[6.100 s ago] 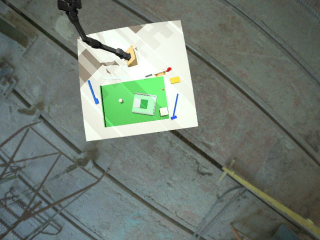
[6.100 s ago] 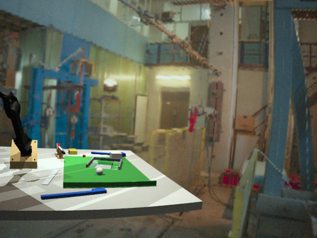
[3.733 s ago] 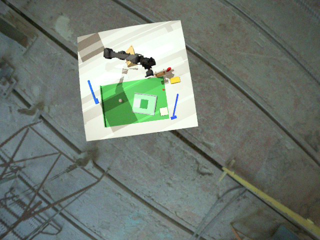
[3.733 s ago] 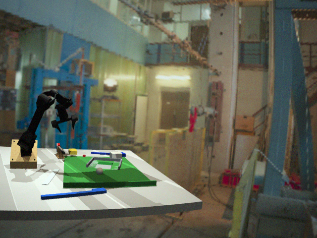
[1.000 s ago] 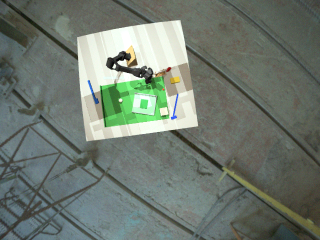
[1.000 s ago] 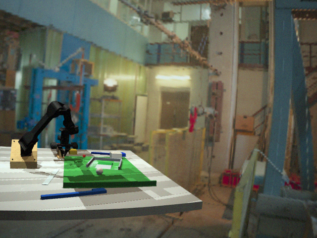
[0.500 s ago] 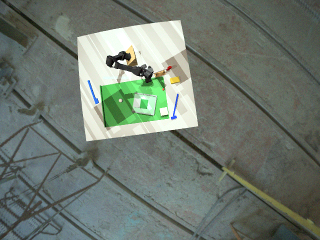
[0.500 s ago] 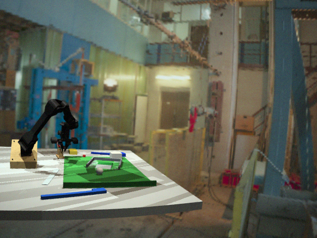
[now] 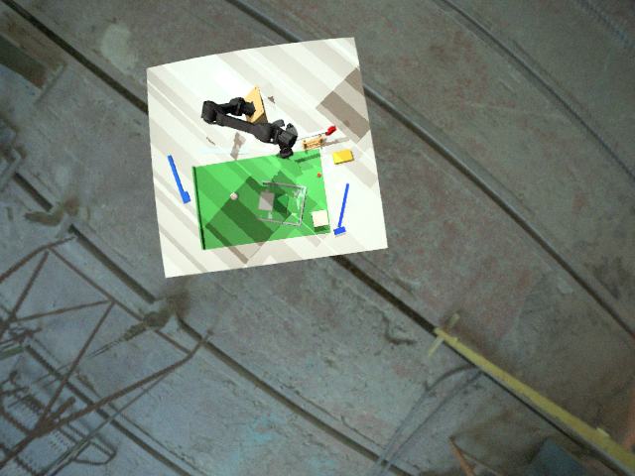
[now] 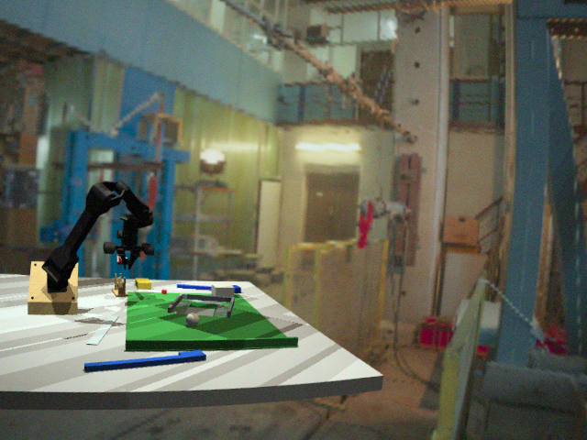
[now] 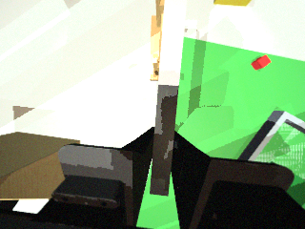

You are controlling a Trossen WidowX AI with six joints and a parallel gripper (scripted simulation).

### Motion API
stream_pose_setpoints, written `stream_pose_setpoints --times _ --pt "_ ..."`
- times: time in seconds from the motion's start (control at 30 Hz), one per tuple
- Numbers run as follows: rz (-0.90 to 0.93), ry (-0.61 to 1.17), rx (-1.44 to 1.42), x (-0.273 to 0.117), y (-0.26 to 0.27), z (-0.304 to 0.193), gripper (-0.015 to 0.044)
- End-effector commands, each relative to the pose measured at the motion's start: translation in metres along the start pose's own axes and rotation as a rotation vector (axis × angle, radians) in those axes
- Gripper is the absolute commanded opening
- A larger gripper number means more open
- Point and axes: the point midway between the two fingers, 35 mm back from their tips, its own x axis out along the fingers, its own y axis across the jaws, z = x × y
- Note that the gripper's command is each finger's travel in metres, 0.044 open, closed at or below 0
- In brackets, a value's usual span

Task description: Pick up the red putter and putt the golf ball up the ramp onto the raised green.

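Note:
My gripper point(image 9: 286, 150) point(image 10: 127, 266) point(image 11: 161, 131) is shut on the dark grip of the red putter point(image 9: 330, 130) point(image 10: 119, 259) point(image 11: 172, 43). The putter's pale shaft points away from the fingers, with the red head at its far end, raised above the wooden stand point(image 9: 313, 142) point(image 10: 119, 287) point(image 11: 155, 48). The white golf ball point(image 9: 233, 195) point(image 10: 192, 319) rests on the green mat point(image 9: 220, 177) point(image 10: 156, 326) point(image 11: 210, 138), before the open side of the low grey wall point(image 9: 304, 204) point(image 11: 267, 138). The ramp point(image 9: 266, 200) is a pale patch inside this wall; the raised green is partly shadowed.
A blue club point(image 9: 178, 177) point(image 10: 142, 362) lies left of the mat, another blue club point(image 9: 343, 205) right of it. A yellow block point(image 9: 342, 156) point(image 10: 143, 283), a red cube point(image 9: 318, 175) point(image 10: 163, 291) point(image 11: 261, 62) and a pale block point(image 9: 319, 218) point(image 10: 222, 291) stand nearby.

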Motion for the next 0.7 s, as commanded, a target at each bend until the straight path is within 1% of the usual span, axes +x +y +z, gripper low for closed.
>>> stream_pose_setpoints --times 0.0,0.33,0.67 --pt "-0.015 0.005 0.130 -0.011 -0.007 -0.021 0.0000" --pt "-0.046 0.036 0.527 -0.038 -0.017 -0.086 0.0000" --pt "-0.087 0.069 0.924 -0.060 -0.013 -0.153 0.0000"
